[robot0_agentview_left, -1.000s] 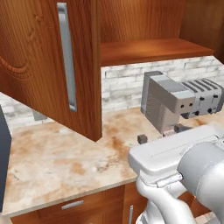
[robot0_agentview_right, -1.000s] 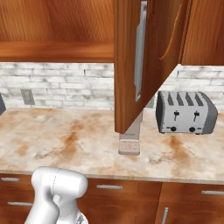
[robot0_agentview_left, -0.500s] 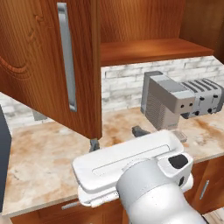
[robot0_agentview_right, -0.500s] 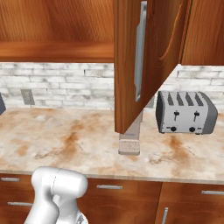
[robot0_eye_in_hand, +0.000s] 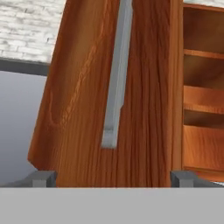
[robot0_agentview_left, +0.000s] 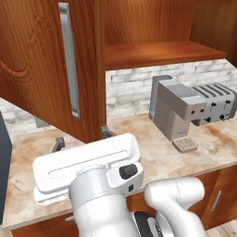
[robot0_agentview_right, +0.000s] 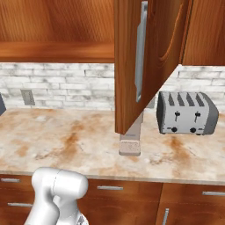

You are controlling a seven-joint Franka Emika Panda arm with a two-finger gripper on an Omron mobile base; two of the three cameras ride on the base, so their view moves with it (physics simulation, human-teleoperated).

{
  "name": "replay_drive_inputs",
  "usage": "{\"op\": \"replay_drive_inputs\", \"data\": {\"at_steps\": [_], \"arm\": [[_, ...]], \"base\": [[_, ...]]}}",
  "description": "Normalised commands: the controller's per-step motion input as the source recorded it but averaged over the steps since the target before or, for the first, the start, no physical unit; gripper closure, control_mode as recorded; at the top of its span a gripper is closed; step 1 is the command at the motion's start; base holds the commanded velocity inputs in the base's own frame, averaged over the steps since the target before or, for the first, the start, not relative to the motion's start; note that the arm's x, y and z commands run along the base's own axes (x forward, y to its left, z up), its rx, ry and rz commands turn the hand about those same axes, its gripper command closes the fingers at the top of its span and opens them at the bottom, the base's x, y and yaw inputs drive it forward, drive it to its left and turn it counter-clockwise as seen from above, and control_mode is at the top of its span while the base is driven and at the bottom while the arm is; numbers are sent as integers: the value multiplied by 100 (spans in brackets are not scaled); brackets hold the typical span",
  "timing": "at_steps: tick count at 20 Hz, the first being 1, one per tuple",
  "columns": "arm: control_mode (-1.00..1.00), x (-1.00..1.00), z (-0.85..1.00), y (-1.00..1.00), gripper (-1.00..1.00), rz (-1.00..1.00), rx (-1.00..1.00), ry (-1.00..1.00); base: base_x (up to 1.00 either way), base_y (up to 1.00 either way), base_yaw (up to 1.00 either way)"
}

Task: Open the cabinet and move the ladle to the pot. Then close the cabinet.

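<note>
Reddish-brown wood is most of the scene: the cabinet (robot0_agentview_left: 152, 28) hangs above the counter with two doors (robot0_agentview_left: 51, 65) swung open toward the robot, and a long silver bar handle (robot0_agentview_left: 68, 74) runs vertically down each door face. Through the opening, bare wooden shelves (robot0_eye_in_hand: 203, 100) are visible, and I cannot see a ladle on them. The gripper (robot0_eye_in_hand: 112, 178) is low in front of the left door, with its two dark fingertips (robot0_eye_in_hand: 43, 178) spread as wide as they go; the bottom edge of the door lies between them in the hand view, and nothing is held. From the left base view the same fingertips (robot0_agentview_left: 58, 143) stand just behind the white hand, below the door. On the marbled beige counter (robot0_agentview_right: 57, 140) a grey coffee machine (robot0_agentview_left: 175, 109) stands near the white brick wall (robot0_agentview_right: 61, 85), and a silver four-slot toaster (robot0_agentview_right: 186, 113) is beside it. In the right base view the open right door (robot0_agentview_right: 145, 61) hides most of the coffee machine.
</note>
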Motion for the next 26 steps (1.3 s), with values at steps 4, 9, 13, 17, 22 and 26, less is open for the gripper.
{"op": "replay_drive_inputs", "data": {"at_steps": [4, 9, 13, 17, 22, 26], "arm": [[-100, 35, -19, 66, -100, -8, -3, -29], [-100, 50, -15, 46, -100, -14, -3, -25], [-100, 73, -1, 1, -100, -26, -2, -15], [-100, 95, 0, -17, -100, -32, -1, -7], [-100, 100, 4, -35, -100, -29, 0, -5], [-100, 100, 11, -59, -100, -23, 0, -2]], "base": [[0, 0, 0], [0, 0, 0], [0, 0, 0], [0, 0, 0], [0, 0, 0], [0, 0, 0]]}}
